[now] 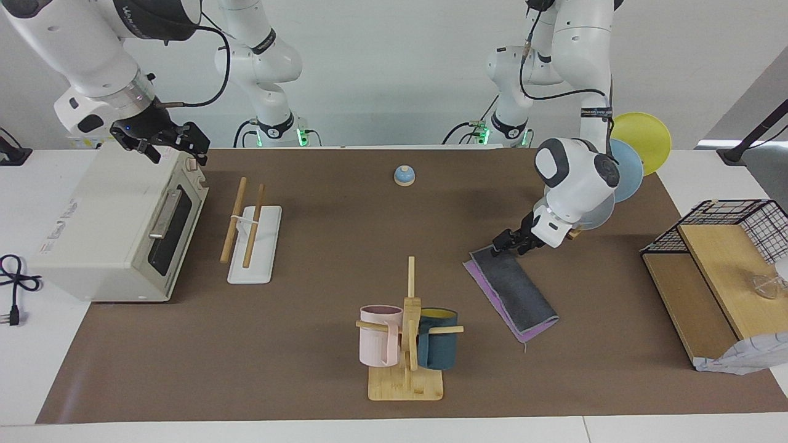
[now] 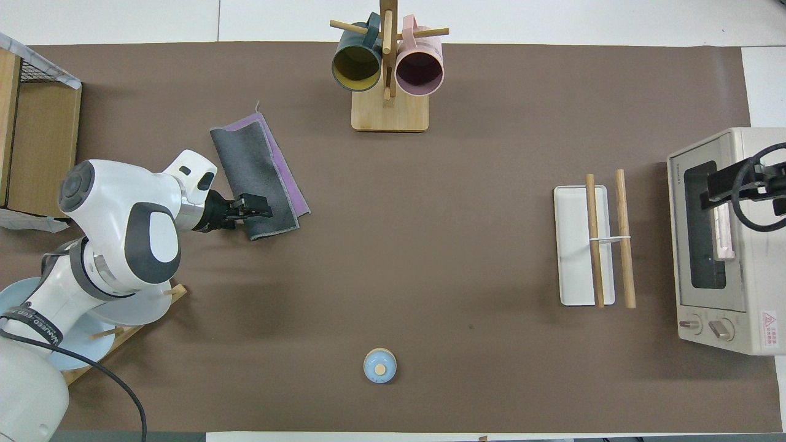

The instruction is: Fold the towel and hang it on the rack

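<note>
Both views were evenly and brightly lit from above, with no harsh glare. Shadows were soft: a diffuse one spread on the brown mat (image 2: pixel 430 245) under the left arm (image 2: pixel 123 233), and a fainter one lay beside the toaster oven (image 1: pixel 117 227). Focus was sharp throughout, without motion blur. Straight edges bowed very slightly near the borders
</note>
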`<state>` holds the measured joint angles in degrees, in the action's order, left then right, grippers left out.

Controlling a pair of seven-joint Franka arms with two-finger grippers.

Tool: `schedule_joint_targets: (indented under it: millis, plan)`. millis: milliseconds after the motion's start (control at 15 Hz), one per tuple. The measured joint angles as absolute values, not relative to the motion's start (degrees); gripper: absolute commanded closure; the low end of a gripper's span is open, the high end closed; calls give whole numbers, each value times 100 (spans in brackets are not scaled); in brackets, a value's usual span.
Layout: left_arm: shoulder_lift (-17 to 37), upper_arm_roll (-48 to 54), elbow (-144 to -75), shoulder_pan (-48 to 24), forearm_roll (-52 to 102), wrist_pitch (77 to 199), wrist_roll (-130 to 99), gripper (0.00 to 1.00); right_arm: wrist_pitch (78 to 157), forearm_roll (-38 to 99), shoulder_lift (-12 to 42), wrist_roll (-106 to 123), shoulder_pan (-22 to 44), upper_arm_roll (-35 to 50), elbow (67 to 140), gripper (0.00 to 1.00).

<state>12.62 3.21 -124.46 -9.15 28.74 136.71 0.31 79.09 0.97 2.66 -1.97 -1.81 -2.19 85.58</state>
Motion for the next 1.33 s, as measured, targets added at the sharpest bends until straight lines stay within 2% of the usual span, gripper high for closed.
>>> schedule_joint_targets:
  millis: [200,400,533,667,733,1333]
  plan:
    - [1291,318,-12457,-914,2942,13719,47,36,7909,97,266,-197,-181,-219,8558,0]
    - [1292,324,-12464,-915,3089,13764,98,47,7909,97,266,-197,-181,-219,8558,0]
    - [1297,327,-12473,-915,3104,13790,103,61,7909,97,266,-197,-181,-219,8558,0]
    - [1299,327,-12478,-915,3107,13802,103,82,7909,97,266,-197,-182,-219,8558,0]
    - [1302,327,-12484,-915,3108,13805,103,98,7909,97,266,-197,-182,-219,8558,0]
    - [1313,321,-12479,-910,3147,13777,104,100,7909,97,266,-197,-181,-219,8558,0]
